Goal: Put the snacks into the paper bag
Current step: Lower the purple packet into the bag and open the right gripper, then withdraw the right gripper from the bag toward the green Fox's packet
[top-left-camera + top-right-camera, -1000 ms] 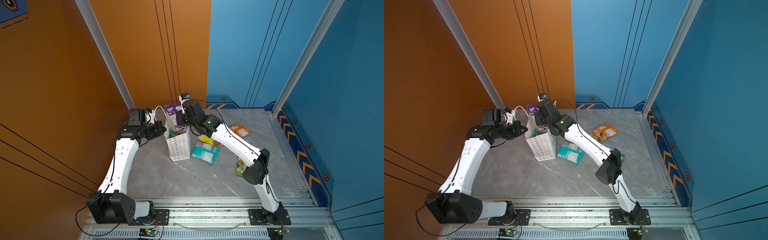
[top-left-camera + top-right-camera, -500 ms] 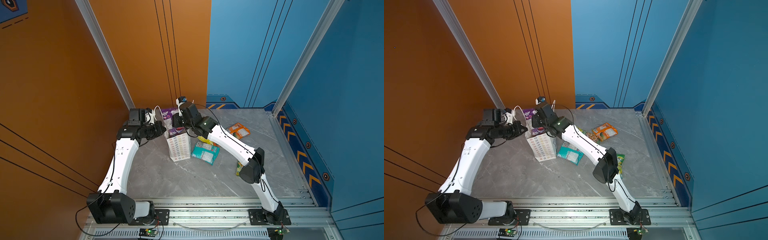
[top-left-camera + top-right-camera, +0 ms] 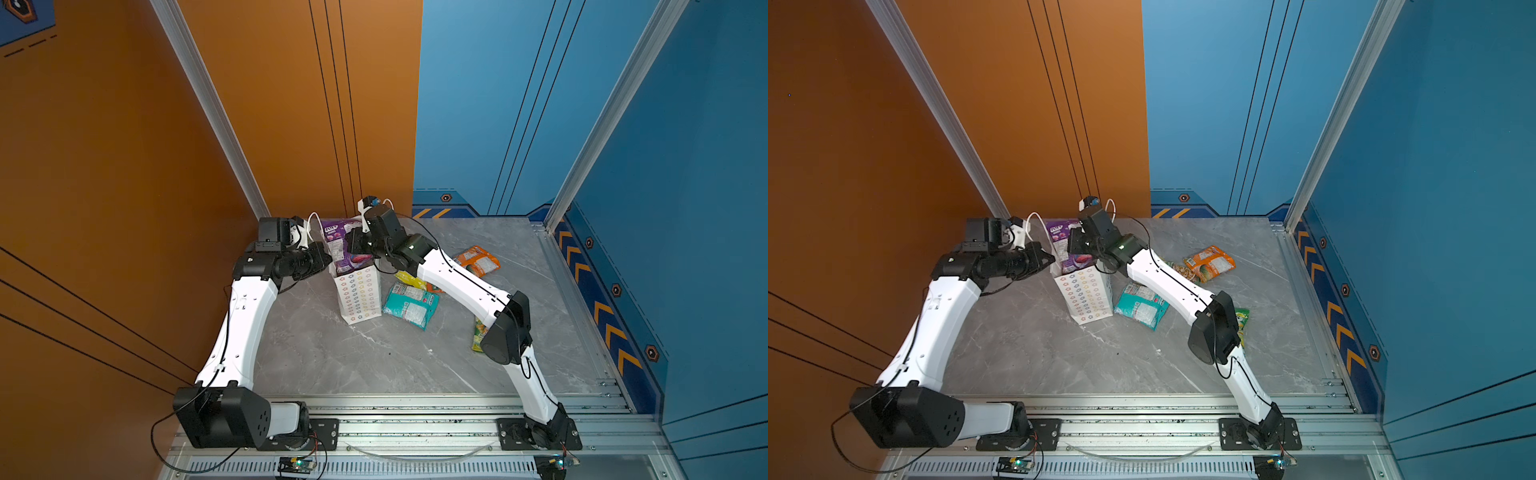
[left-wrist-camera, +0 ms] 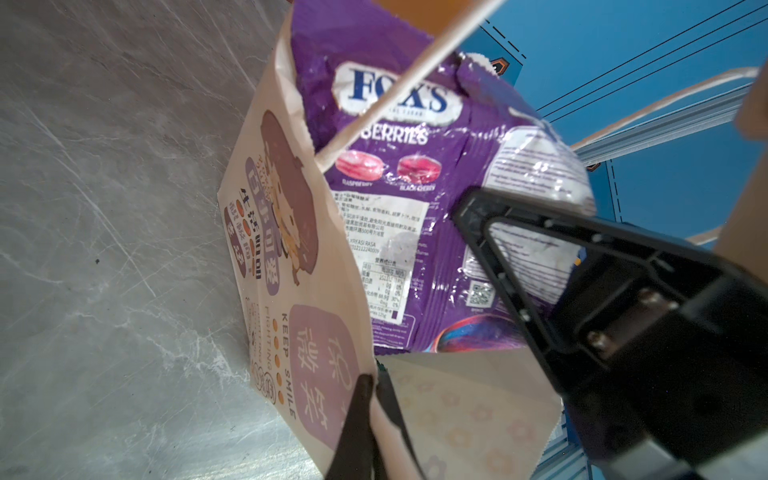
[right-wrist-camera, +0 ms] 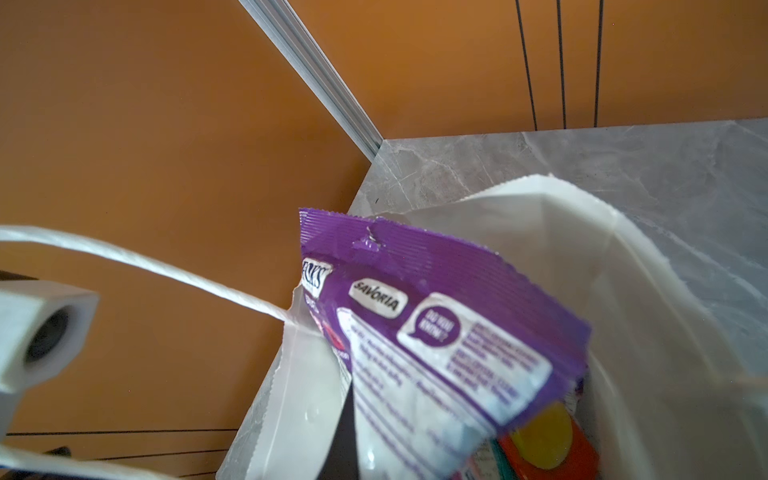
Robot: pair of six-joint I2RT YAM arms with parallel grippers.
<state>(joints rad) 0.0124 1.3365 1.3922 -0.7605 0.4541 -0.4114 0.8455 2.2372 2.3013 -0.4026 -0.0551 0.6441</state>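
The left claw (image 4: 369, 397) is pinching the corner of the paper bag's (image 4: 291, 257) rim, its tips closed flat on the paper. In both top views it is reaching in from the left side of the bag (image 3: 359, 295), which is standing upright on the grey table (image 3: 374, 365) with its mouth gaping.

The right claw (image 3: 353, 248) is closed on a purple packet (image 4: 399, 174) printed "FOX'S BERRIES" and is gripping it at one side. The packet is standing on end in the mouth of the bag, its lower part inside and its top edge sticking up above the rim (image 5: 540, 187). One white cord handle (image 4: 415, 68) is crossing in front of the packet's face.

Deeper in the bag, under the purple packet (image 5: 436, 332), a red and yellow packet (image 5: 548, 446) is showing.

Out on the table, a teal packet (image 3: 409, 304) is lying flat just right of the bag. A yellow packet (image 3: 409, 279) is peeking out from under the right arm. An orange packet (image 3: 478, 259) is lying farther back on the right. A green packet (image 3: 1241, 320) is sitting half hidden behind the right arm's elbow.
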